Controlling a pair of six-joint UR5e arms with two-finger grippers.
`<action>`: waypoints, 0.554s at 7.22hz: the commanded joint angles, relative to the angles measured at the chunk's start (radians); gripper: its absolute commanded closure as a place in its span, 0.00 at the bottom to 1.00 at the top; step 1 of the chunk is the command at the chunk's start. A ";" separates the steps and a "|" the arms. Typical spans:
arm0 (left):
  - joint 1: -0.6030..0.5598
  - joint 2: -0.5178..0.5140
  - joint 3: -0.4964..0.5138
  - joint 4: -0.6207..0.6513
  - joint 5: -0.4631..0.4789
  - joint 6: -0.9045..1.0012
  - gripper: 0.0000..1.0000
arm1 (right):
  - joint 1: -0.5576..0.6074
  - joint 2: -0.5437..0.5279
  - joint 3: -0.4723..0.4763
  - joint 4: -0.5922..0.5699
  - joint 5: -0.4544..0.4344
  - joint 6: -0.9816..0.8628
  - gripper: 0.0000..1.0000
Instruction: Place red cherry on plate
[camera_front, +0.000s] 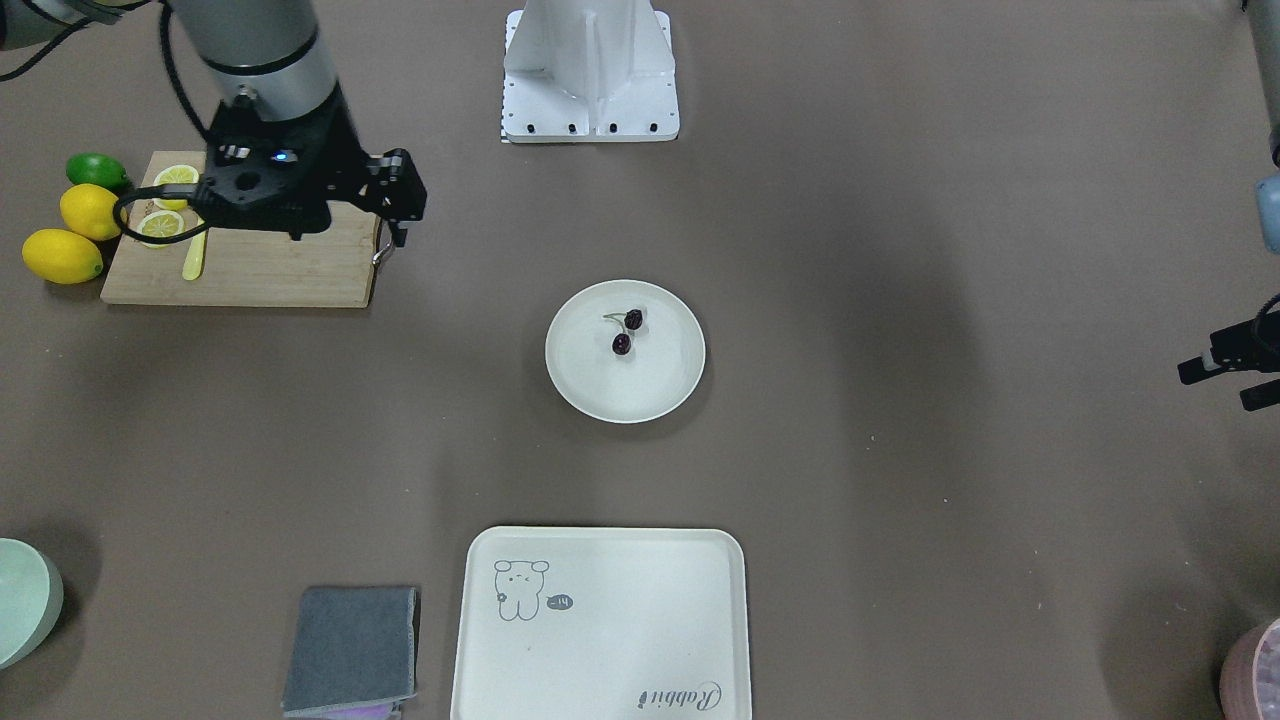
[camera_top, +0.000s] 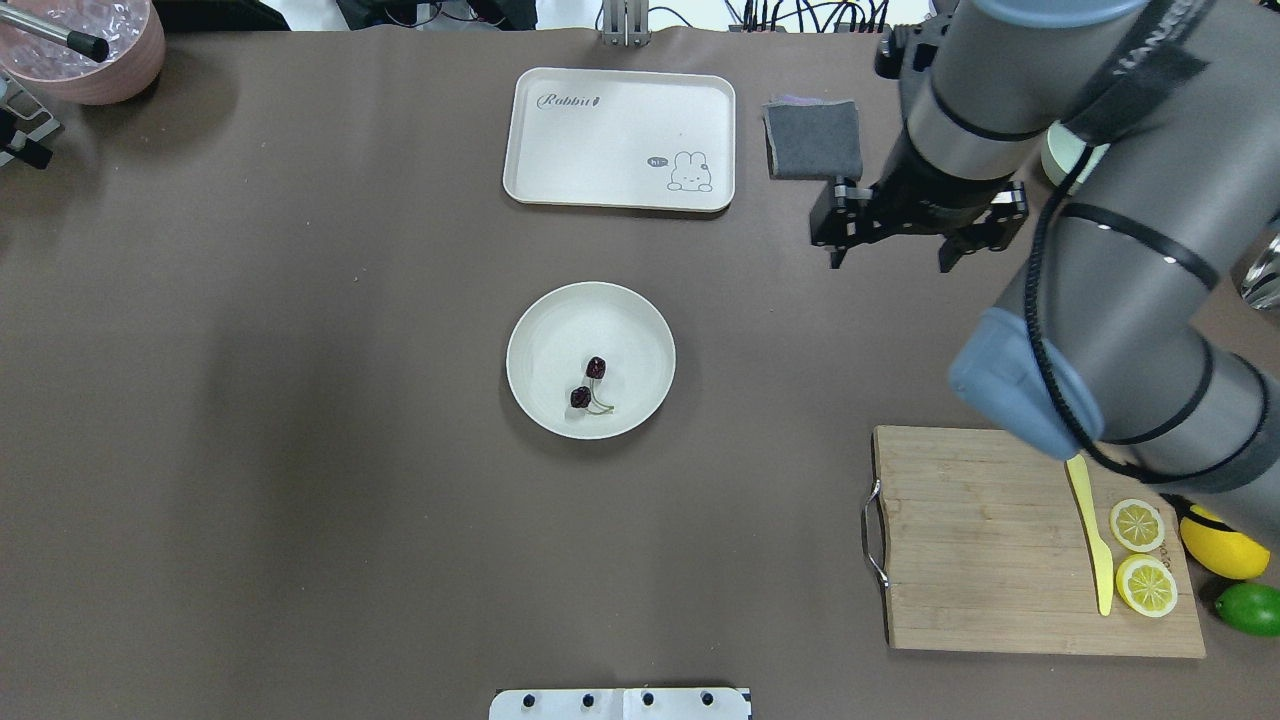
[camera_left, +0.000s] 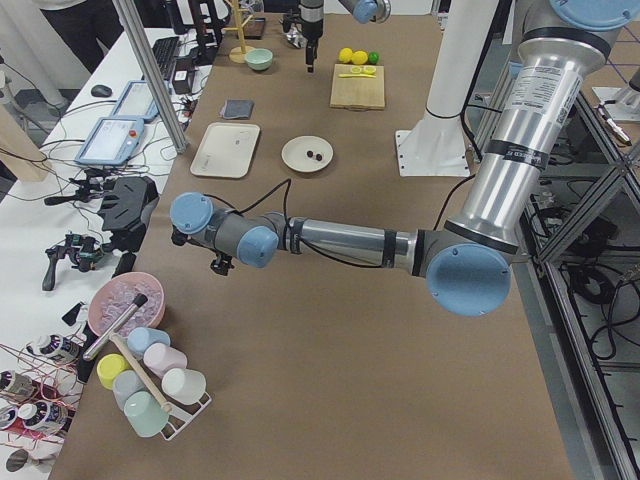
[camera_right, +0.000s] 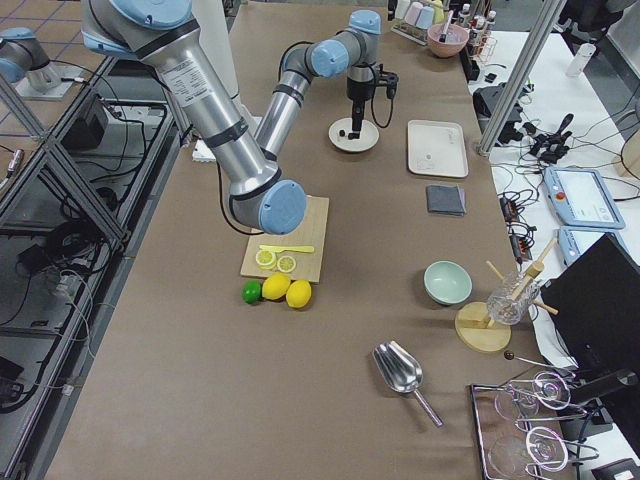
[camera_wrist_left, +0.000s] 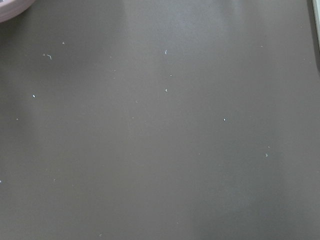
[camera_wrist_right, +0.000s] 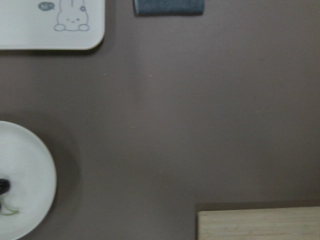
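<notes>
Right hand (camera_top: 890, 262) spread wide, empty; red cherry (camera_top: 596, 367) resting on plate (camera_top: 545, 335)

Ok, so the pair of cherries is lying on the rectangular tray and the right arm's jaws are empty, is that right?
Not quite. The cherries lie on the round plate, not on the rectangular tray; the front-facing view shows this plainly. The rest holds: the right gripper is empty, its jaws apart.
</notes>
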 joint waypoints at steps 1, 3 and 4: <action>0.002 0.000 -0.002 0.002 0.044 -0.002 0.02 | 0.162 -0.170 0.028 -0.004 0.072 -0.309 0.00; 0.003 -0.003 -0.002 0.076 0.049 0.009 0.02 | 0.303 -0.282 -0.065 0.000 0.105 -0.619 0.00; 0.005 -0.002 0.001 0.081 0.052 0.023 0.02 | 0.354 -0.304 -0.142 0.002 0.115 -0.746 0.00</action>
